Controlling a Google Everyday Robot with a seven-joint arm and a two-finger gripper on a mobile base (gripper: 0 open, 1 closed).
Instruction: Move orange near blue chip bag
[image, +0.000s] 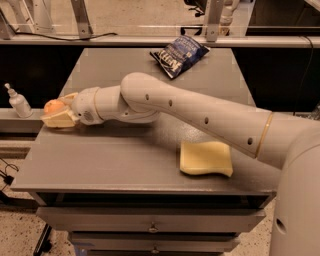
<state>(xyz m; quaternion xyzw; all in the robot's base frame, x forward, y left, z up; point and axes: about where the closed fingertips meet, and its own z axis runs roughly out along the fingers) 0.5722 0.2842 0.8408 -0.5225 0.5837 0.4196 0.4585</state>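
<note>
The orange is a small round fruit at the table's left edge. My gripper reaches it from the right, with one pale finger in front of it and the other behind, closed against the fruit at table height. The blue chip bag, crinkled navy with white lettering, lies at the far middle of the table, well away from the orange. My arm stretches across the table from the right.
A pale yellow sponge lies at the front right of the grey table. A small white bottle stands on a ledge just left of the table. Metal frame legs stand behind the table.
</note>
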